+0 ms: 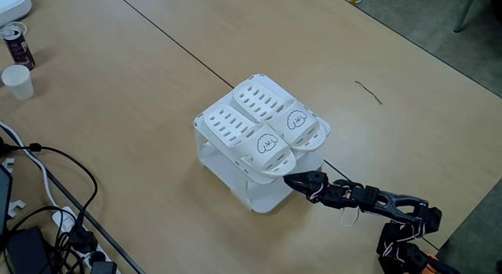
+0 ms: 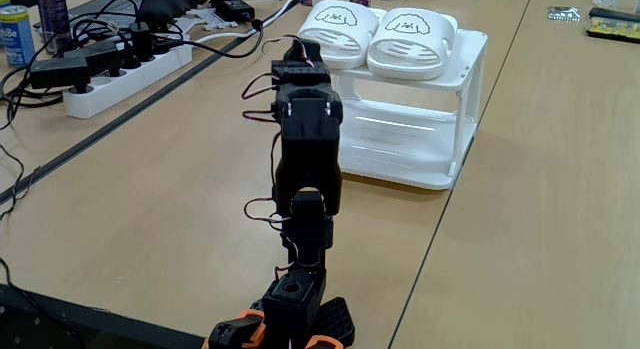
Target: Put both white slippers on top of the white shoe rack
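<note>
Wooden table (image 1: 118, 93): both slippers (image 1: 271, 125) sit atop the rack (image 1: 227, 160). One fixed view adds a cup (image 1: 17, 81). Arm stretched low, claw (image 1: 292, 180) seemingly closed, empty, beside the rack.

two white slippers (image 1: 267, 126), one white shoe rack (image 1: 222, 155)

We see the black arm (image 1: 369, 197) extended low and nearly horizontal from its base in a fixed view, wrist in line with the forearm. The gripper (image 1: 292, 179) points up-left, its fingers drawn together (no gap visible). In another fixed view the arm (image 2: 305, 139) appears foreshortened, servo wires looping alongside.
</note>
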